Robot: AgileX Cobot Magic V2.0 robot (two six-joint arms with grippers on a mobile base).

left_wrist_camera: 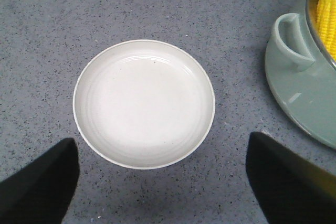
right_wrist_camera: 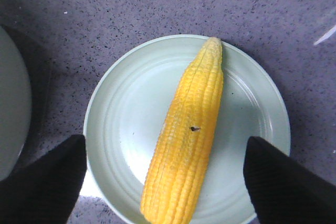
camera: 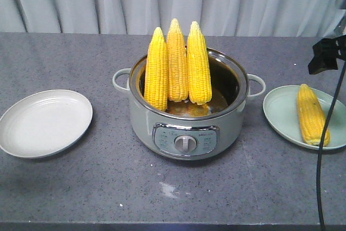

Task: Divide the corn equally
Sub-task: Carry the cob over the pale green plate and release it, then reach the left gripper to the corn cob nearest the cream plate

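Pot: a grey-green electric pot (camera: 141,125) stands mid-counter (camera: 81,187) with its dial facing us; we place everything else from it.
Corn in the pot: three cobs (camera: 177,63) stand upright inside, tips up. They lean together against the rim on the left arm's side, and their upper halves clear the rim.
Corn outside the pot: a lone cob (right_wrist_camera: 186,140) lies flat on the green plate (right_wrist_camera: 121,129), on the right arm's side of the pot.
White plate: the white plate (left_wrist_camera: 144,103) sits on the left arm's side of the pot, apart from its handle, and holds no corn.
Left hand: the left hand (left_wrist_camera: 163,140) hangs above the white plate, fingers spread wide and gripping nothing.
Right hand: the right hand (right_wrist_camera: 165,140) hangs above the lone cob, fingers wide apart to either side and not touching it.
Split: we judge that one standing cob is owed to the green plate and two to the white.
Handling: we expect the cobs to be stiff and fairly weighty. The kernels are bumpy and could be slick if wet, and the taper may let a cob slide out tip-first.
Where to hold: we would pinch across the exposed stretch above the rim, below the narrow tip. We would start with an outer cob and lift it straight up, so the others do not topple.
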